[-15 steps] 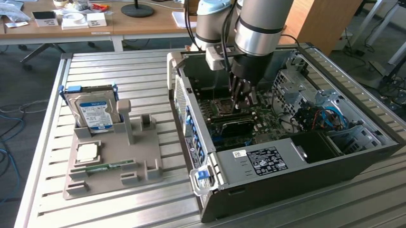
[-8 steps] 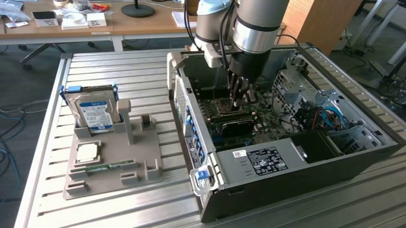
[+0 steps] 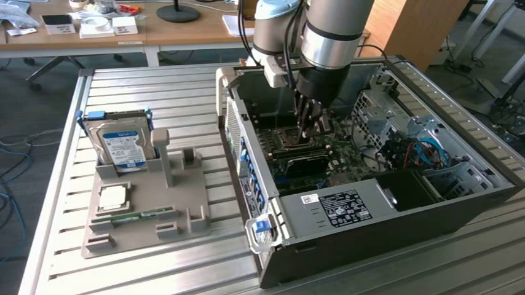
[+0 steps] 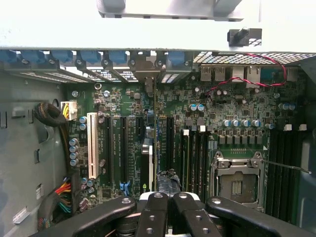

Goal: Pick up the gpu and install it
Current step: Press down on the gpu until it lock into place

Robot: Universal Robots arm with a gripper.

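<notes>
Black fingers (image 4: 153, 212) of your gripper (image 4: 168, 180) sit closest to the wrist camera, drawn fully together with no gap between the tips. Those tips are above and to one side of the gpu (image 4: 153, 128), which you see edge-on as a thin upright line standing on the green motherboard (image 4: 222, 113), with long black expansion slots on either side of it. Its end bracket reaches the rear wall of the case. The tips do not pinch the card, but you cannot tell from either view whether they press on it.

The white expansion slot (image 4: 92, 145) lies well apart from the card on one side, and the open CPU socket (image 4: 237, 182) on the other.

In the exterior view your gripper (image 3: 311, 129) reaches straight down into the open computer case (image 3: 345, 233), which lies on its side right of centre on the slatted metal table (image 3: 164, 92). Toward the exterior view's left, well clear of the arm, a grey parts holder (image 3: 184, 212) carries the blue-labelled hard drive (image 3: 123, 144) standing upright, a processor chip (image 3: 112, 195) lying flat, and the narrow memory stick (image 3: 135, 216).
</notes>
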